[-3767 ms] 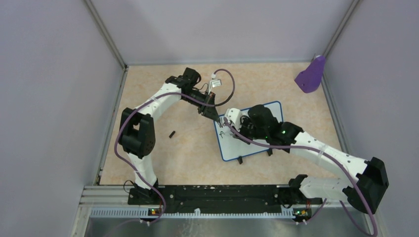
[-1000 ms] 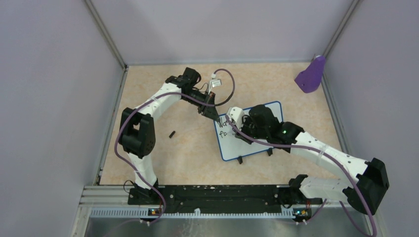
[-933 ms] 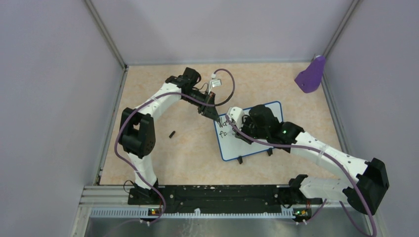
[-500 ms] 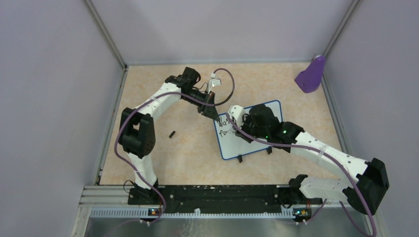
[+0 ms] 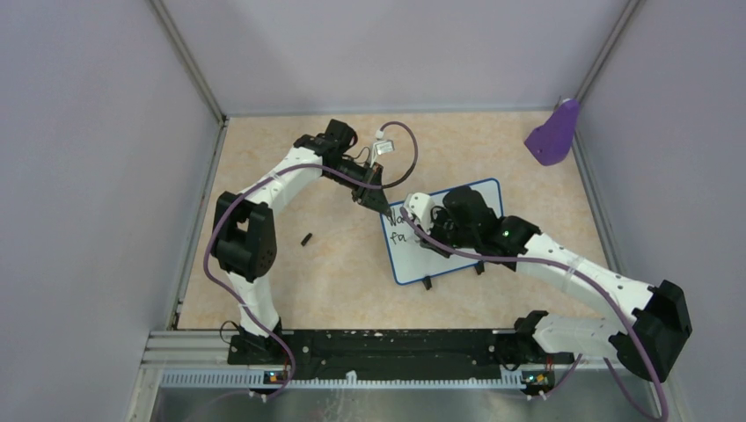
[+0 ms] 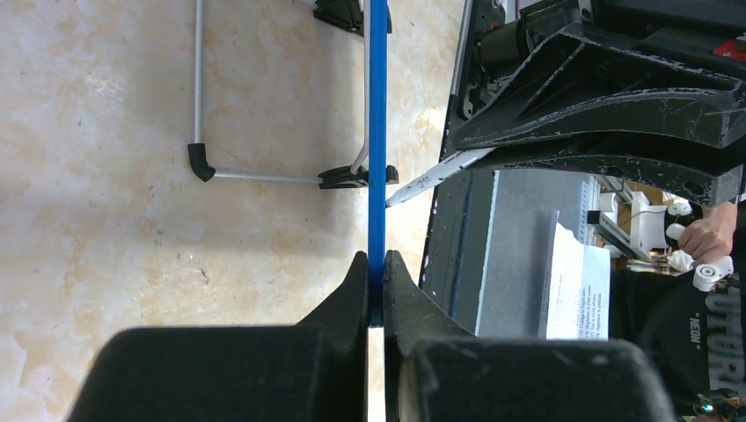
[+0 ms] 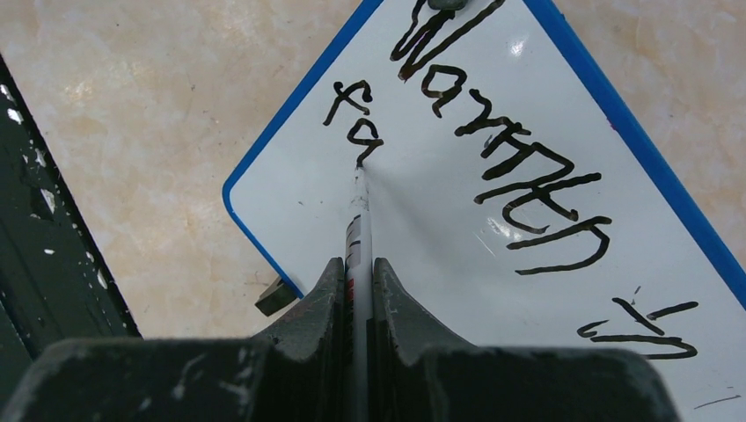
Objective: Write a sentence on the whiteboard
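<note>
Firmly, left claw (image 6: 376, 257) pinches the whiteboard (image 6: 377, 132) rim; right claw (image 7: 357, 264) pinches a marker (image 7: 358, 211) touching it

Your left gripper (image 6: 376, 259) pinches the whiteboard (image 5: 418, 264) by its edge, which runs straight ahead from between its fingers. Your right gripper (image 7: 356, 268) is over the board, the marker (image 7: 359, 220) between its fingers, tip touching the sentence (image 7: 501, 149) ahead at the second line. A small cap (image 5: 306, 238) lies on the table (image 5: 334, 272), left of your left gripper, well apart.

Left arm (image 5: 286, 172), right arm (image 5: 581, 272) reaching inward; left end effector (image 6: 376, 286) clamped, right end effector (image 7: 358, 274) clamped.
</note>
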`<state>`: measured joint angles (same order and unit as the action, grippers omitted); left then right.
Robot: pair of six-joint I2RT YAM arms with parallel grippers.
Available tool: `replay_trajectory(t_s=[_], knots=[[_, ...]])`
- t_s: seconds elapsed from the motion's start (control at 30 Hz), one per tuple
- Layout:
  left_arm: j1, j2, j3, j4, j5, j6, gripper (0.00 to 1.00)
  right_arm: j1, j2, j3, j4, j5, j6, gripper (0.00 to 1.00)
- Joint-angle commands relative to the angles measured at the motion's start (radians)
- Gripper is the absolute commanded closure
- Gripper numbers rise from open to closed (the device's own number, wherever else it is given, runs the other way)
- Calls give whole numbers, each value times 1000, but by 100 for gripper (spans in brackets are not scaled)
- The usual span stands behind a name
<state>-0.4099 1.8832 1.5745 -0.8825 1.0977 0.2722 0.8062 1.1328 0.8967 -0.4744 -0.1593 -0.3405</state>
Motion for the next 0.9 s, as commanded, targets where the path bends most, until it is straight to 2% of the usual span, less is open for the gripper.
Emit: replay_trajectory(t_s=[0.0,0.3,0.87], knots=[[5,5,24,0,-12,13,100,-13,-5,8,-10,-1,-21,100],[5,2,24,-2,-9,15,100,-20,-67,50,2,28,12,100],[5,-4,19,-1,-11,16,100,-22,-12,24,48,57,16,100]])
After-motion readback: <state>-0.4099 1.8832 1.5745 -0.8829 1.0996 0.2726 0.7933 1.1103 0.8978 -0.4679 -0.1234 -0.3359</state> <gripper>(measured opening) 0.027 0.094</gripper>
